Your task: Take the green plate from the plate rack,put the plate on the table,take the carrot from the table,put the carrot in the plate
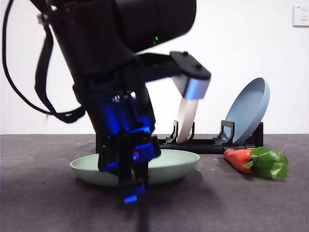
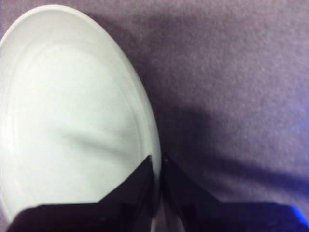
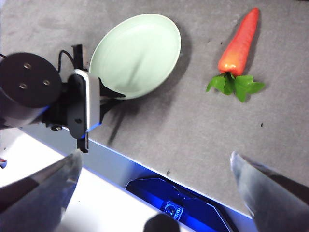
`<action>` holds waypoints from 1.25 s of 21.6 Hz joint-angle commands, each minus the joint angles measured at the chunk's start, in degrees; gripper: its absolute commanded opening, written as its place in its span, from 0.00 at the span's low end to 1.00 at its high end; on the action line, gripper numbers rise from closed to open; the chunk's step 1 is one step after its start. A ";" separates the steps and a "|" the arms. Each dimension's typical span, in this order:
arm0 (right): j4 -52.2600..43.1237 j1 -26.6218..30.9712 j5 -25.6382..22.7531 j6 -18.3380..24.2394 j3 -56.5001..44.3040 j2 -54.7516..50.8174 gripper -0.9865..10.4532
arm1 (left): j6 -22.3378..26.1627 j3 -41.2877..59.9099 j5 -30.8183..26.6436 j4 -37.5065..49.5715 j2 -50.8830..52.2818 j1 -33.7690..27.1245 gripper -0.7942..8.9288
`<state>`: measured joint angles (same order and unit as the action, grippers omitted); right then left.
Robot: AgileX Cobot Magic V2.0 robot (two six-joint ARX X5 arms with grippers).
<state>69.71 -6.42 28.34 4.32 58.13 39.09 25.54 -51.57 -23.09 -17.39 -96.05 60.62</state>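
Nearest, on the table [image 1: 38,203]: left gripper [image 2: 158,166] pinches the green plate [image 1: 174,164] rim, jaws nearly closed, to set it flat | beside plate: carrot [image 1: 239,159] lies untouched | behind plate: plate rack [image 1: 207,142] | above: right gripper [image 3: 154,164] spread wide, empty, waiting.

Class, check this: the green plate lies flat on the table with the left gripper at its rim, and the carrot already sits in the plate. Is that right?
Not quite. The carrot is not in the green plate; it lies on the table beside it, apart from it, as the right wrist view shows. The rest holds: the plate lies flat, with the left gripper at its rim.
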 commanded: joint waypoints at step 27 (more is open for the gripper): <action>-23.34 -5.09 -8.20 -4.79 0.13 31.98 0.66 | -22.95 -17.20 3.72 -18.23 20.76 0.02 0.44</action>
<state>46.85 -11.09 20.71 0.58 58.17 69.89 6.17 -68.25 -19.31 -34.87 -76.75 60.55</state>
